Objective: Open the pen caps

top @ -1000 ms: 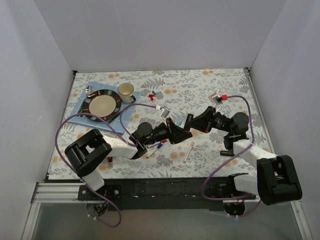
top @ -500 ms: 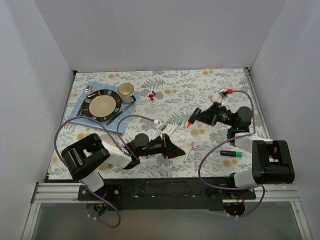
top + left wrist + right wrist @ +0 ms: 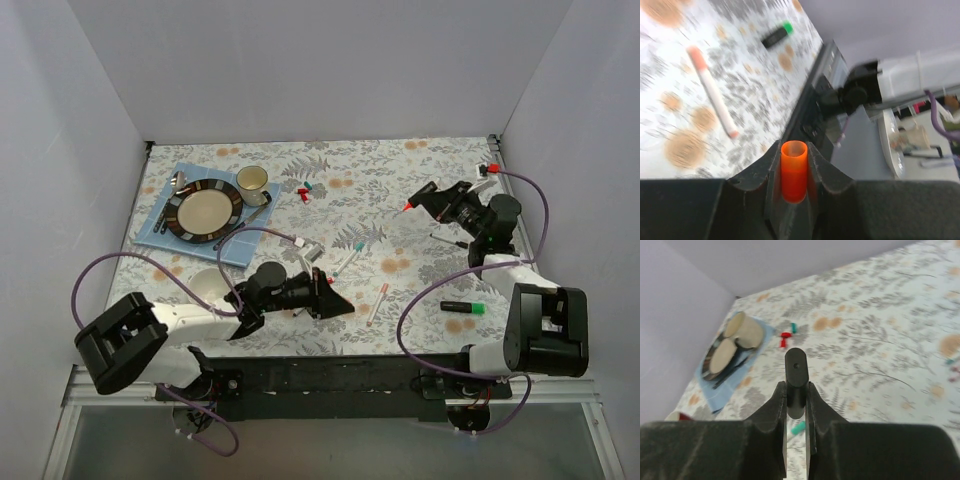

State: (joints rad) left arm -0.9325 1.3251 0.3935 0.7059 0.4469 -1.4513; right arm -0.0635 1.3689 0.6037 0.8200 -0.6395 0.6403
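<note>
table [image 3: 430, 165]: floral cloth, white walls [image 3: 300, 70] on the left, back and right, metal rail [image 3: 330, 385] along the near edge. The widest bare cloth is back-centre, between the loose caps and the right arm.

Blue placemat [image 3: 160, 238] sits back-left, close to the left wall. It carries a dark-rimmed plate [image 3: 205, 210] and a cup [image 3: 251, 181], and is well apart from both end effectors.

Purple cables [image 3: 100, 272] loop off both arms. The left one arches in the air over the placemat's front-right corner.

left end effector [image 3: 794, 150]: narrow, clamped on the orange cap [image 3: 793, 172], with the cap's open mouth facing out. It sits low, centre-left, near the rail.

right end effector [image 3: 795, 387]: narrow, clamped on the black marker body [image 3: 796, 375]. The top view shows the red-orange tip bared and pointing left, over the right-back of the table near the right wall.

Lying on the cloth:
- black marker [image 3: 455, 306] with its green cap [image 3: 478, 309] on, front-right, beside the right arm's lower link
- white pen [image 3: 377, 303] with its pink-orange cap [image 3: 383, 290] on, just right of the left end effector
- thin pen [image 3: 345, 263] with its teal cap [image 3: 358, 246] on, just behind the left end effector
- loose red cap [image 3: 785, 336] and loose teal cap [image 3: 794, 328], close together near the cup; cannot tell if they touch

Any print on the pens is too small to read.
</note>
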